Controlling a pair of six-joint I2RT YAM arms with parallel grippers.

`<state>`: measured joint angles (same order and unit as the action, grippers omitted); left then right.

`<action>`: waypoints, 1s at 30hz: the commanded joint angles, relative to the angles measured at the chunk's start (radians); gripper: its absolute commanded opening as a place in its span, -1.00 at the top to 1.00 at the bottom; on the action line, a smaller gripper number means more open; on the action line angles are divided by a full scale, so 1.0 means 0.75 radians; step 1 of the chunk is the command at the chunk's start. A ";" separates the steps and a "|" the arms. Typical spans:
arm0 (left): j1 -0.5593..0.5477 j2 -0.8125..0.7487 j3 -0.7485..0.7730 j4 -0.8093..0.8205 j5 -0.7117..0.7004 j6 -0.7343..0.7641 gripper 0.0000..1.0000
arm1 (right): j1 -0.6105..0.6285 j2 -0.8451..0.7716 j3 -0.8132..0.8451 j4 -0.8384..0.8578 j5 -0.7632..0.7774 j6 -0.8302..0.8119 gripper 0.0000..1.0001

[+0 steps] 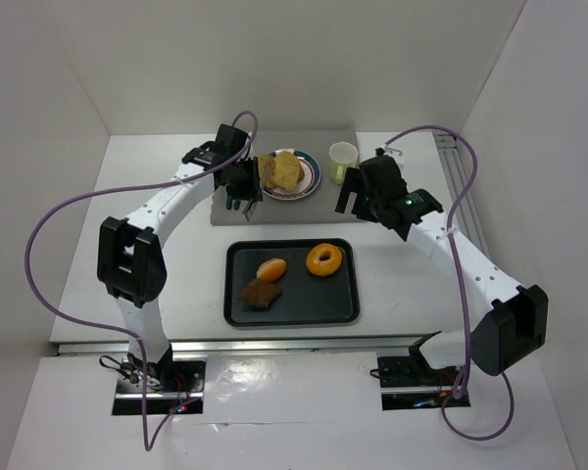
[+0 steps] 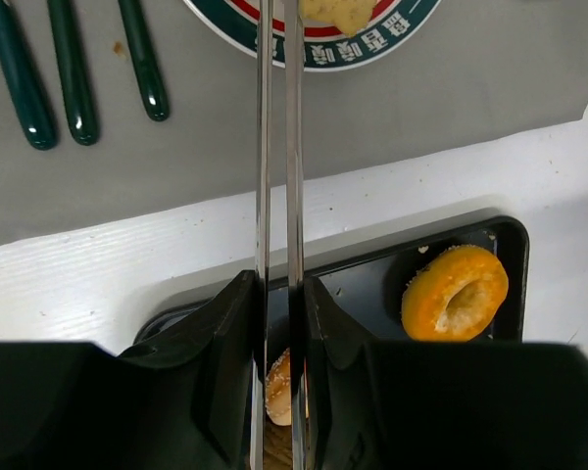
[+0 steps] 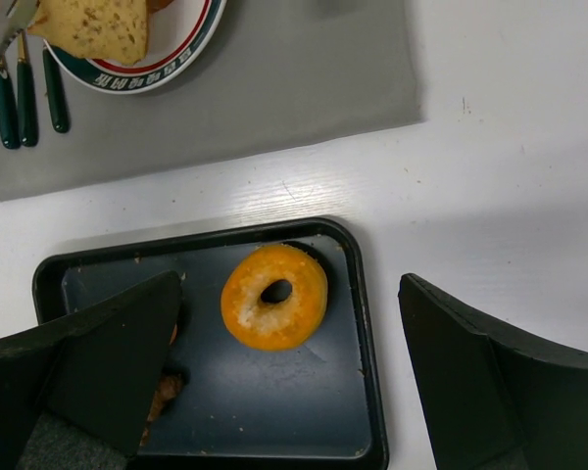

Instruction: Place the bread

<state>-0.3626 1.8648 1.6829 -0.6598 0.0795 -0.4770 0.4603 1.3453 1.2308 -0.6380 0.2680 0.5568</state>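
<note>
The bread, golden-tan slices, lies piled on a round plate with a red and green rim, on the grey mat. The bread also shows in the right wrist view and at the top edge of the left wrist view. My left gripper hangs just left of the plate, shut on thin metal tongs. The tong blades lie close together and reach toward the bread; their tips are cut off by the frame. My right gripper is open and empty, right of the plate.
A black tray near the arms holds a ring doughnut, a small seeded bun and a dark brown chunk. A pale cup stands right of the plate. Green-handled cutlery lies on the grey mat.
</note>
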 commanded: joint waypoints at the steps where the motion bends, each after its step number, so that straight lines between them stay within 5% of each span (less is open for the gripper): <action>1: -0.005 -0.010 0.065 0.070 0.047 -0.004 0.64 | -0.014 -0.002 0.059 -0.008 0.037 -0.002 -0.98; 6: -0.020 -0.022 0.065 0.041 -0.008 0.024 -0.15 | -0.014 -0.002 0.046 -0.008 0.037 -0.002 -0.98; 9: -0.032 -0.040 0.053 0.029 -0.036 0.024 -0.24 | -0.014 -0.002 0.046 -0.008 0.023 -0.002 -0.98; 21: -0.016 -0.322 0.102 -0.030 -0.216 0.037 -0.08 | -0.014 -0.041 0.034 -0.008 0.019 -0.002 -0.98; 30: 0.182 -0.386 -0.155 -0.002 -0.644 0.078 0.10 | -0.014 -0.041 0.009 0.018 -0.016 0.010 -0.98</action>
<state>-0.2779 1.5597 1.6485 -0.6804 -0.2596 -0.4271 0.4534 1.3449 1.2316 -0.6388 0.2646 0.5598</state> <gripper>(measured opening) 0.458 0.990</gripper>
